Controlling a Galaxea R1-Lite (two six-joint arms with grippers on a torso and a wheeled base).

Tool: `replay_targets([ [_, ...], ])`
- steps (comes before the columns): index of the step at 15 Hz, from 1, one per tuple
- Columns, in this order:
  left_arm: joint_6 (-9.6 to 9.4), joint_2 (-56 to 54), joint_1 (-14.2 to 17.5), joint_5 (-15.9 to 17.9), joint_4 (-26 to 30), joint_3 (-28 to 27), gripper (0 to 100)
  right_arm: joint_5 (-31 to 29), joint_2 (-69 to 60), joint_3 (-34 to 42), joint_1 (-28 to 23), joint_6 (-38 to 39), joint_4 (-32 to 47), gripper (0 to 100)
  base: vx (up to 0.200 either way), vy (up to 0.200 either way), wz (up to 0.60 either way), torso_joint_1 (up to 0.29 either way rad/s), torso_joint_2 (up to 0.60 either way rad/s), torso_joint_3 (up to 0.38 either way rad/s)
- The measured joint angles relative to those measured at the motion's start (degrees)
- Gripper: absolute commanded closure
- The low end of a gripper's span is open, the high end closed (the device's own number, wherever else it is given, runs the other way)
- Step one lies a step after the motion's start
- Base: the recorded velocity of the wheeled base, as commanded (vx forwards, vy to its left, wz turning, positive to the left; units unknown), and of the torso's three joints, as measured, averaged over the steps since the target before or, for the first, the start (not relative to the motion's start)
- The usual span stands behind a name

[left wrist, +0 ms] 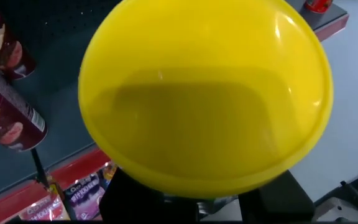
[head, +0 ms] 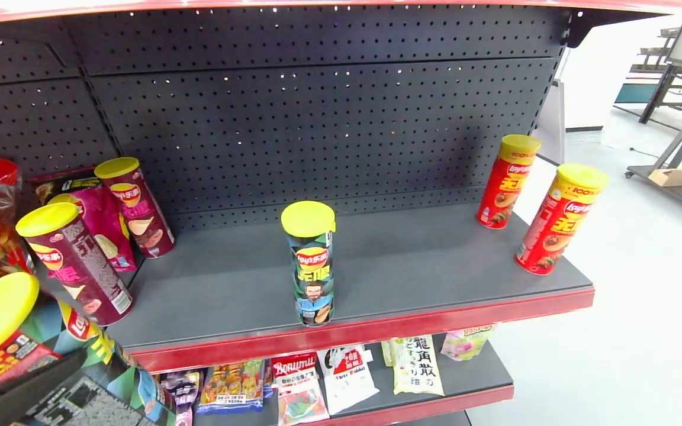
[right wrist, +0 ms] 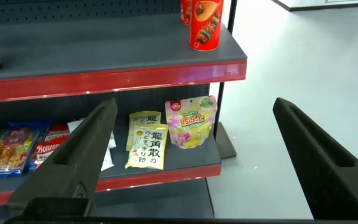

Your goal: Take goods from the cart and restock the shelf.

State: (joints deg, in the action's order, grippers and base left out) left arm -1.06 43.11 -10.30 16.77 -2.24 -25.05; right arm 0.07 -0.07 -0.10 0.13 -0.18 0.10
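Can (head: 3, 307) was found clamped in left gripper (head: 33, 384) — long axis tilted, yellow lid toward the head camera. Bare shelf deck (head: 228, 284) lay ahead-right, between purple can (head: 74, 266) and green can (head: 311, 266). Right gripper (right wrist: 194, 112) was noted spread, empty — left arm judged nearer.

- My head camera looks forward and down onto the shelf (head: 412, 260) from close in front.
- My left wrist camera sits hard against the yellow lid (left wrist: 204, 93) of a can (head: 98, 349), facing the shelf's front edge.
- My right wrist camera looks from lower down, sharing the red cans (right wrist: 205, 22) and snack packets (right wrist: 191, 121) with the head view.
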Motion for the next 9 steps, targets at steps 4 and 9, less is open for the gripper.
replay_targets([
  [4, 1.06, 9.5, -0.1, 0.4, -12.5, -0.2, 100, 0.0, 0.0, 0.0, 0.0, 0.0, 0.0, 0, 0.0, 0.0, 0.0, 0.0, 0.0, 0.0],
  [9, 1.04, 20.5, -0.2, 0.4, -17.8, -2.5, 100, 0.0, 0.0, 0.0, 0.0, 0.0, 0.0, 0, 0.0, 0.0, 0.0, 0.0, 0.0, 0.0],
])
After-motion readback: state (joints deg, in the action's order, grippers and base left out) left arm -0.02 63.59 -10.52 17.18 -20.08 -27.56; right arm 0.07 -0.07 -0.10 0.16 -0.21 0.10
